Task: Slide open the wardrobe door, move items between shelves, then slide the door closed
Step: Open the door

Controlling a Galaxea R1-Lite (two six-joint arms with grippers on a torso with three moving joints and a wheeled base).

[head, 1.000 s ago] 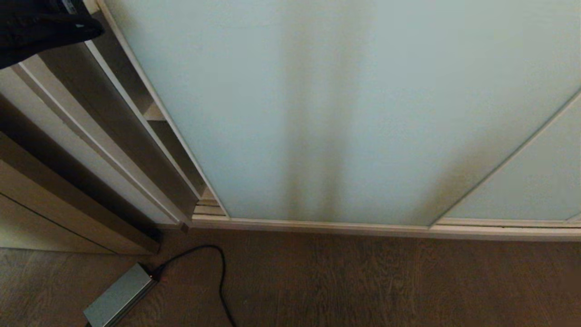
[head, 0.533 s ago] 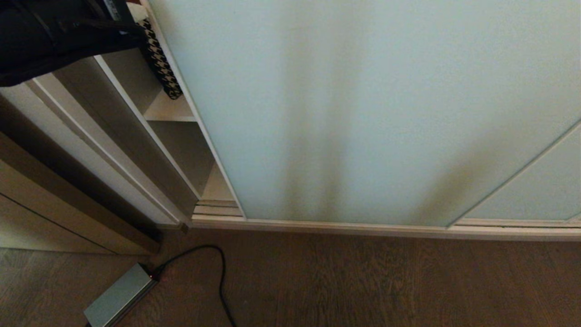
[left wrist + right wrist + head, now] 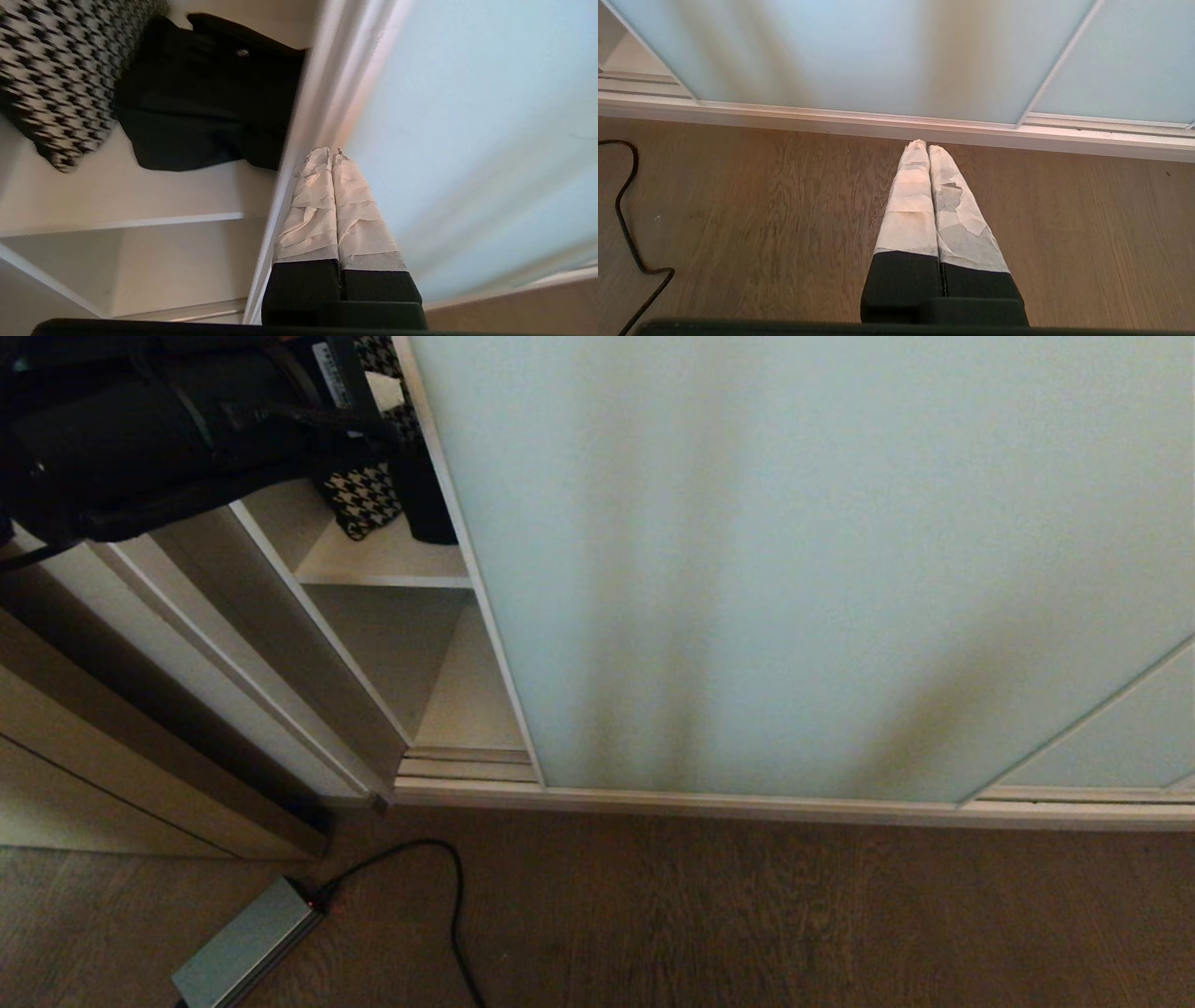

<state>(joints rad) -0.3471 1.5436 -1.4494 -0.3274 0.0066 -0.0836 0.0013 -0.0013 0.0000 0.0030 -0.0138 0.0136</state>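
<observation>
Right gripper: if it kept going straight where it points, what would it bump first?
Probably the wooden floor, close to the wardrobe's bottom track. The shut right gripper slants down; depth is unclear.

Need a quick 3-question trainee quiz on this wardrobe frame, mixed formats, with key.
1. True or false: the left gripper is shut, its tips at the frame of the door.
2. Which sits on the shelf beside the black bag? A) a houndstooth item B) a red box C) a folded towel
3. Fill in: the right gripper hangs over the ____, holding nothing.

Key: 1 true; 2 A; 3 floor.
</observation>
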